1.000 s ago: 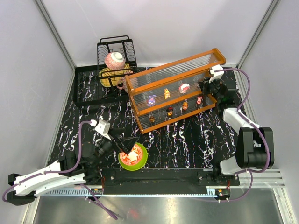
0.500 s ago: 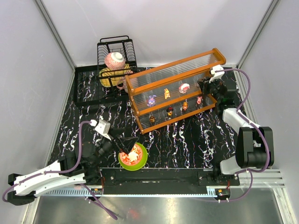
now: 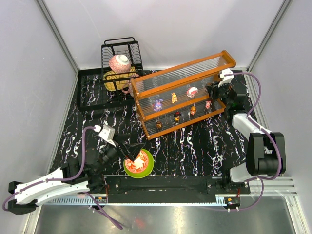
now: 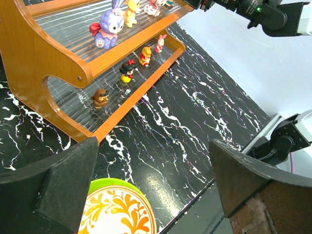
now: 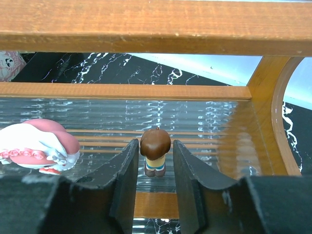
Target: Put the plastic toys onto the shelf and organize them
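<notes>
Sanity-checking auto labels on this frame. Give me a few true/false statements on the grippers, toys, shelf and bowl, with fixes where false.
1. The left gripper hangs open above the green-rimmed bowl. True.
2. The lower tier of the shelf holds no toys. False: a row of toys stands there, with the brown toy at one end.
3. A brown-haired toy stands on the shelf between the fingers of the right gripper. True.
4. The purple toy lies in the bowl. False: it stands on the shelf, one tier above the brown toy.
5. The dish rack is empty. False: dishes sit in it.
</notes>
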Controlling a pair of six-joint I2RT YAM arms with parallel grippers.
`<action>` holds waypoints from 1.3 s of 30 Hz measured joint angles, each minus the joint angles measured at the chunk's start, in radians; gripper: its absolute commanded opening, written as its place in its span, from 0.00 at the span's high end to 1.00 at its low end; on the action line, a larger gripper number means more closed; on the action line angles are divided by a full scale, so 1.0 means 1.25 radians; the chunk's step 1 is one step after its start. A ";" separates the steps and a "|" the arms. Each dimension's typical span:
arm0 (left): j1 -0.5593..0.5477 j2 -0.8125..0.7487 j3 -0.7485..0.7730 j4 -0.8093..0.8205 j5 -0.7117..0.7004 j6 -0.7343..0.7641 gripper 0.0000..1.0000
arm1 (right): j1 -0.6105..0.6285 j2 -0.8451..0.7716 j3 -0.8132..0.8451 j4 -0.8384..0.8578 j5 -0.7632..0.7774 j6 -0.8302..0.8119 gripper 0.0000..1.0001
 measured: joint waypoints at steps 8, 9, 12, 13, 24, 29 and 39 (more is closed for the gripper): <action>0.000 0.000 0.000 0.000 0.000 0.000 0.01 | 0.000 0.000 -0.003 -0.003 -0.003 0.001 0.57; 0.000 0.000 0.000 0.000 0.000 0.000 0.01 | 0.000 0.000 -0.004 -0.003 -0.003 0.001 0.56; 0.000 0.000 0.000 0.000 0.000 0.000 0.01 | 0.000 0.000 -0.004 -0.003 -0.004 0.001 0.55; 0.000 0.000 0.000 0.000 0.000 0.000 0.01 | 0.000 0.000 -0.004 -0.003 -0.005 0.003 0.55; 0.000 -0.010 0.000 0.000 0.000 0.000 0.01 | 0.000 0.000 -0.004 -0.004 -0.013 0.011 0.43; 0.000 -0.019 0.000 -0.003 -0.001 0.000 0.01 | 0.000 -0.011 -0.003 -0.008 -0.015 0.020 0.42; 0.000 -0.042 0.001 -0.027 -0.033 -0.007 0.01 | 0.000 -0.172 -0.023 -0.016 -0.007 0.082 0.39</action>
